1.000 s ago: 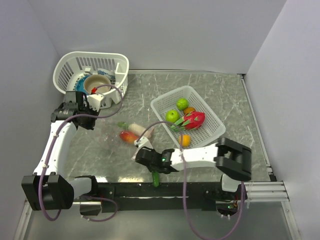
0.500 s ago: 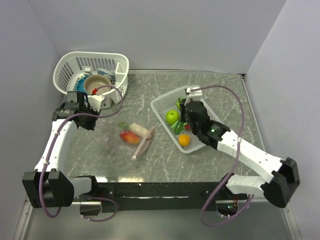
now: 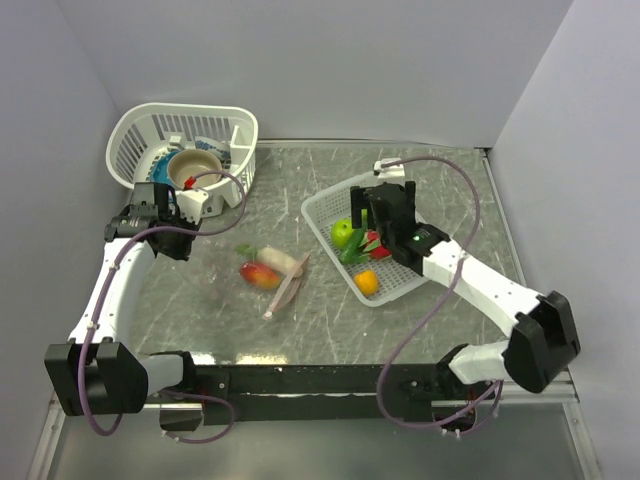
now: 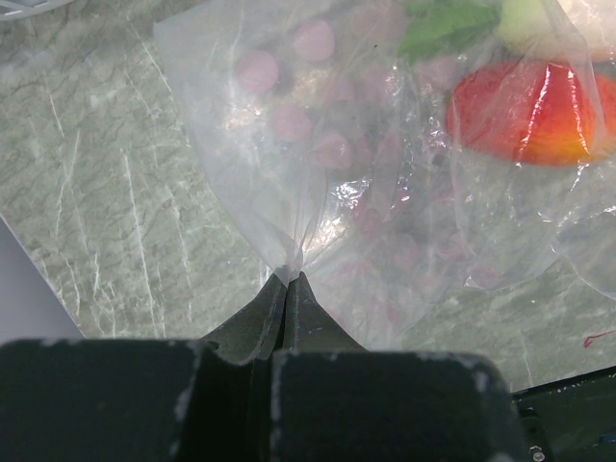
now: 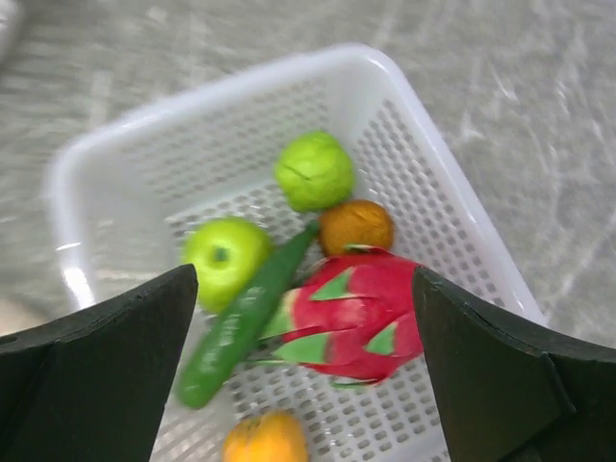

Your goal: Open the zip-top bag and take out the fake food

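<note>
The clear zip-top bag [image 3: 245,272] lies on the marble table with its pink zip strip [image 3: 288,288] at the right. My left gripper [image 3: 190,245] is shut on the bag's left corner [image 4: 289,265]. Fake food shows inside the bag: a red-orange fruit [image 4: 529,111] and a pale piece with green leaves [image 4: 525,19]. My right gripper [image 3: 378,225] hangs open and empty over the rectangular white basket [image 5: 423,125]. In that basket lie a magenta dragon fruit [image 5: 361,313], a green cucumber [image 5: 241,322], a green apple [image 5: 226,255], a lime-green ball [image 5: 315,170] and an orange ball [image 5: 356,226].
A round white basket [image 3: 130,135] with a tan bowl [image 3: 195,165] on a blue plate stands at the back left, close behind my left wrist. Grey walls close in the table at the back and both sides. The black arm rail [image 3: 300,378] runs along the near edge.
My right arm swung from the bag's mouth at the front over to the rectangular basket and opened; the green cucumber now lies in the basket. The left gripper kept its grip and place.
</note>
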Controlling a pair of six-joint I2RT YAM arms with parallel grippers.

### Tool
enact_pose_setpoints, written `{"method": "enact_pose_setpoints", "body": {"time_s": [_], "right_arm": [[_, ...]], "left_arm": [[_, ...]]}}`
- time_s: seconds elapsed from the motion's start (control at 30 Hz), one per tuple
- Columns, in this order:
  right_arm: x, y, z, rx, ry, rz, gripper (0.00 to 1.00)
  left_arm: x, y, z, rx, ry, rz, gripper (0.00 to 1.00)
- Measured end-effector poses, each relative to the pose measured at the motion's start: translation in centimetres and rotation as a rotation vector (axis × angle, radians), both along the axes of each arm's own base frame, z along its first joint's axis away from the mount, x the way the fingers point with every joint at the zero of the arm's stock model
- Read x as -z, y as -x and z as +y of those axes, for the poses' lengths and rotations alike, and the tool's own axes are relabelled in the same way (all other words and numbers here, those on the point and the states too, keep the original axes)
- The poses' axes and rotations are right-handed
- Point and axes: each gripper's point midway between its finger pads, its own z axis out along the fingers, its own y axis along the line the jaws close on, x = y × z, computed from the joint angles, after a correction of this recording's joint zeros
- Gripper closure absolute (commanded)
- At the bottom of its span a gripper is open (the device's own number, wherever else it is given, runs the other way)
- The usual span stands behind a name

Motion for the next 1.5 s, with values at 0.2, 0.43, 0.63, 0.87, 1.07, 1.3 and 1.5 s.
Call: {"method": "enact_pose_setpoints", "body": {"time_s": [0.2,0.43,0.63,0.87,1.07,1.3,1.5], "right_arm": [[-4.4,6.9,8.3,-0.349,-0.149,-0.106,0.41],[5.7,12.7,15.6,-0.617,-0.067,0.062,0.69],[14.7,14.4,16.8,-0.672,0.097,0.217,0.47],[15.7,12.6,19.1,-0.675,0.123,0.168,0.15],[16.0,10.8,20.5,-0.668,0.126,0.110,0.15],[17.1,8.3,20.4,-0.657,0.101,0.103,0.17],[17.1,8.3,22.8,-0.758,0.034,0.120,0.31]], "left_arm": [[0.0,-0.1,0.0,0.000,0.000,-0.001,0.99],[0.3,-0.2,0.0,-0.001,0.001,0.009,0.99],[0.4,-0.8,0.0,-0.006,0.003,-0.004,0.99],[2.9,-0.7,-0.3,-0.012,-0.001,0.031,0.99],[4.7,-0.5,0.3,-0.028,-0.031,0.067,0.99],[5.3,-0.9,0.7,-0.039,-0.048,0.078,0.99],[6.2,-1.0,-0.1,-0.011,-0.051,0.106,0.99]]}}
